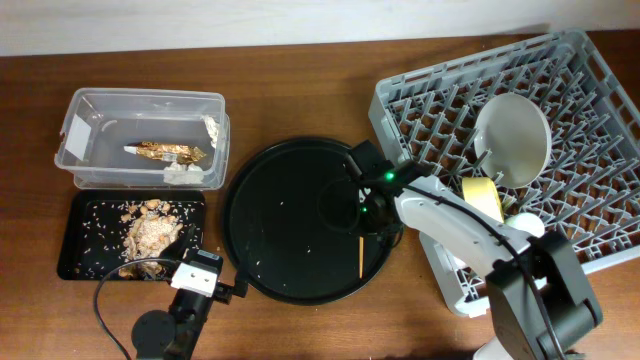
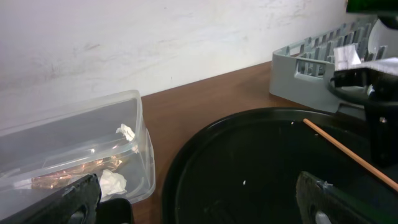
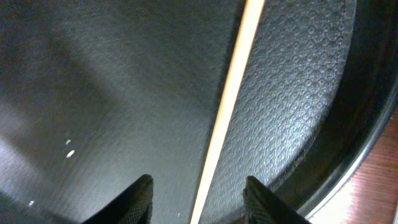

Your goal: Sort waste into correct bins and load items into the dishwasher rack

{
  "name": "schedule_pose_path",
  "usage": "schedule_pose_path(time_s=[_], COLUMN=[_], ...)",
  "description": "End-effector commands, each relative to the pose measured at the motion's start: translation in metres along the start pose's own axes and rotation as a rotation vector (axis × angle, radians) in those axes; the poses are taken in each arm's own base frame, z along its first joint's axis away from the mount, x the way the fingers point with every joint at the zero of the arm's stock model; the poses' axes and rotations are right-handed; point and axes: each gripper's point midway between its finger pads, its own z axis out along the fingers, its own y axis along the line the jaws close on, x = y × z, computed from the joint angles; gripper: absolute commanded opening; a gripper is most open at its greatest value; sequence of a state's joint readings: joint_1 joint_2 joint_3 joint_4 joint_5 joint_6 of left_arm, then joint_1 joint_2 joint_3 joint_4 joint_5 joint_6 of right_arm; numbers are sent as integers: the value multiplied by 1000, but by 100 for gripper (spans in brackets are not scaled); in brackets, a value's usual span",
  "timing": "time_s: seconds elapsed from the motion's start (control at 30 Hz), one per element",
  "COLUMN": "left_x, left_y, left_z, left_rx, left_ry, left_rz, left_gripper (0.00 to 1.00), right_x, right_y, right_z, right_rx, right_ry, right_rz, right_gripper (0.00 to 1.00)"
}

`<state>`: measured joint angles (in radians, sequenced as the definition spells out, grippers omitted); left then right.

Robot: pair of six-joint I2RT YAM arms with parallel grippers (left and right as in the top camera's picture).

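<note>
One wooden chopstick [image 1: 359, 258] lies on the right side of the large round black tray [image 1: 270, 215]. My right gripper [image 1: 372, 222] is open low over it, and the chopstick [image 3: 229, 99] runs between the two fingers [image 3: 200, 202] without being clamped. My left gripper [image 1: 200, 262] is open and empty [image 2: 199, 208] at the front, by the round tray's left rim. The clear tub [image 1: 90, 150] holds the foil wrapper [image 1: 168, 151] and tissue pieces [image 1: 183, 172]. The shallow black tray [image 1: 75, 250] holds food scraps [image 1: 150, 235]. The grey rack [image 1: 600, 110] holds the white plate [image 1: 512, 135] and yellow bowl [image 1: 483, 196]. The cups are hidden.
A few rice grains lie scattered on the round tray. In the left wrist view the clear tub [image 2: 74, 143] is at the left, the rack [image 2: 311, 62] at the back right, and my right arm's black body at the right edge. A white wall stands behind the table.
</note>
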<state>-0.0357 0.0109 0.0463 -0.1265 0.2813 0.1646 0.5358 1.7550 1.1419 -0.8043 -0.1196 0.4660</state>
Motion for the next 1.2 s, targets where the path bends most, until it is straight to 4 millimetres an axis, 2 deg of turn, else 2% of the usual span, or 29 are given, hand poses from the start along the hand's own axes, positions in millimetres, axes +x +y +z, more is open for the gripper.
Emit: schedule_pose_path(time_s=[0.0,0.1,0.17,0.23,0.27,0.37,0.5,0.57,0.6,0.63,0.7,0.77,0.83,0.93,0.97,1.0,1.03,1.1,1.17], left_x=[2,2,2,2,2,2,2,2,2,2,2,2,2,2,2,2,2,2,2], left_y=[-1,-1,-1,-1,-1,-1,-1,-1,-1,-1,-1,-1,-1,-1,-1,-1,-1,-1,-1], left_z=[0,0,0,0,0,0,0,0,0,0,0,0,0,0,0,0,0,0,0], left_rx=[5,5,5,5,5,5,5,5,5,5,5,5,5,5,5,5,5,5,5], left_ry=[-1,-1,-1,-1,-1,-1,-1,-1,-1,-1,-1,-1,-1,-1,-1,-1,-1,-1,-1], left_rz=[9,9,9,9,9,9,9,9,9,9,9,9,9,9,9,9,9,9,9], left_gripper=[99,99,99,100,99,99,99,99,99,99,99,99,99,99,99,100,99,99,99], right_x=[0,8,16,19,17,-1,-50,-72,-84,-92,-98,-103,-104,-103,-101,-100,-98,-88,-79], right_y=[-12,-19,-22,-24,-23,-17,-8,-18,-35,-51,-77,-105,-120,-119,-117,-116,-113,-106,-97], right_z=[18,41,52,51,45,9,-83,-129,-150,-158,-156,-144,-131,-118,-115,-115,-115,-121,-135], right_rx=[66,100,111,119,117,102,38,29,56,89,147,205,221,216,216,226,224,219,200], right_ry=[11,77,121,136,131,87,-89,-181,-225,-245,-241,-209,-164,-125,-112,-107,-101,-85,-91], right_rz=[43,50,55,56,56,20,-92,-139,-156,-179,-233,-255,-269,-278,-297,-305,-310,-290,-239], right_gripper=[42,32,19,7,4,4,4,4,4,4,4,4,4,4,9,30,40,48,48])
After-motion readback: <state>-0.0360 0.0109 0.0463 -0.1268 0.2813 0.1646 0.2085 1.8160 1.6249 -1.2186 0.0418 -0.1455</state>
